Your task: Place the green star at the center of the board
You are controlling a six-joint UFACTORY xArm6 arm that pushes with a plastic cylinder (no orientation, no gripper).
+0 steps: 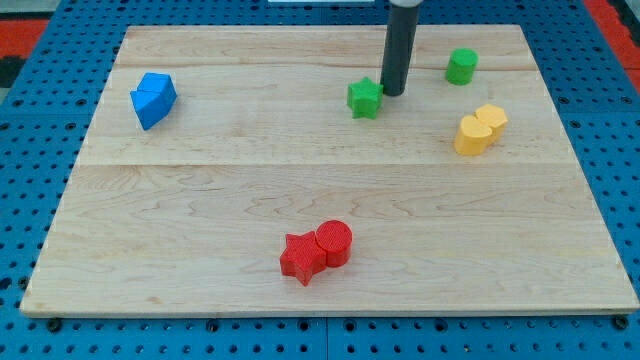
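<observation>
Broadly: board (200, 215), pale wood, filling most of view on blue pegboard (40, 120). Centre of board bare, roughly mid-way between green star and red pair.

Rod (403, 45), dark, upright, coming down from view's top. Tip (393, 94) just at star's upper-right edge, touching or nearly so; cannot tell which. No jaws to speak of, plain rod only, nothing pinched or held.

Blue cube and blue triangle, touching each other, far view's left, well apart from everything else.

Red star (302, 257) and red cylinder (334, 243), touching each other, low centre.

Yellow heart and yellow hexagon, touching each other, view's right.

Green cylinder (461, 66), upper right, near rod but apart from it.

Green star (365, 97), sitting above and slightly right of centre, clear of other blocks.

Step in hand, as judged: push star toward view's bottom and a little left. Contact point already on the correct side, upper right, so line of push runs through star toward centre. Best done slow and straight, tip kept on star's mid-line; off-centre contact on a pointed shape likely to spin it or let it slip sideways. Stop short of red pair. Path between looks unobstructed.
</observation>
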